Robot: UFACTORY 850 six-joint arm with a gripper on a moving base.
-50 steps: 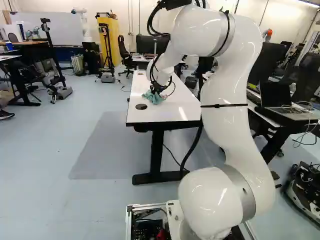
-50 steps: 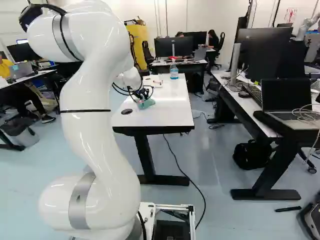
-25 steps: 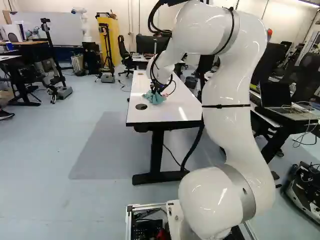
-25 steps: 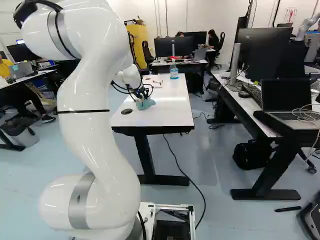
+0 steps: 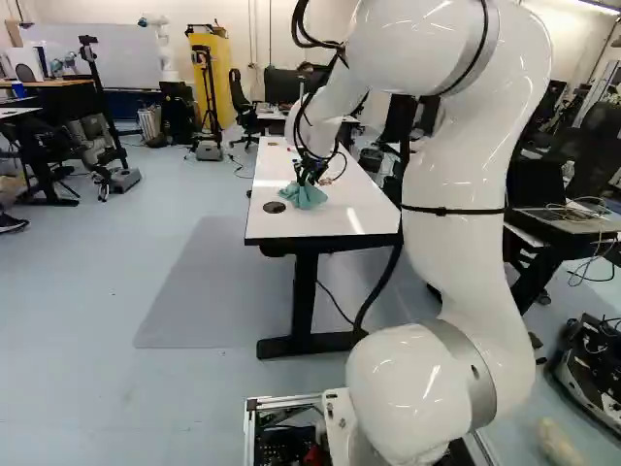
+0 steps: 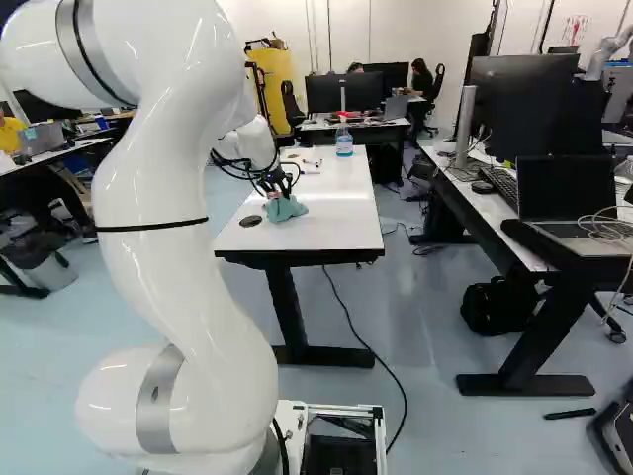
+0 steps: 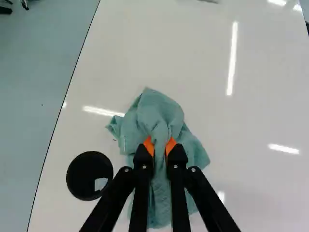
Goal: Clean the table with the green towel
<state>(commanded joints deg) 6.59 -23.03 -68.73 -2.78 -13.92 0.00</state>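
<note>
Wrist view shows glossy table (image 7: 154, 53), floor (image 7: 29, 111) alongside.

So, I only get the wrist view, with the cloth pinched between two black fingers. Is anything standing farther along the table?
Observer: Yes. In the right base view, a clear bottle stands near the far end of the table.
Visitor: And what holds the table up at the near end?
Observer: A black leg on a long, flat foot.
Visitor: Anything lying on the floor there?
Observer: A black cable runs from beneath the table across the floor toward the robot's base.
</note>
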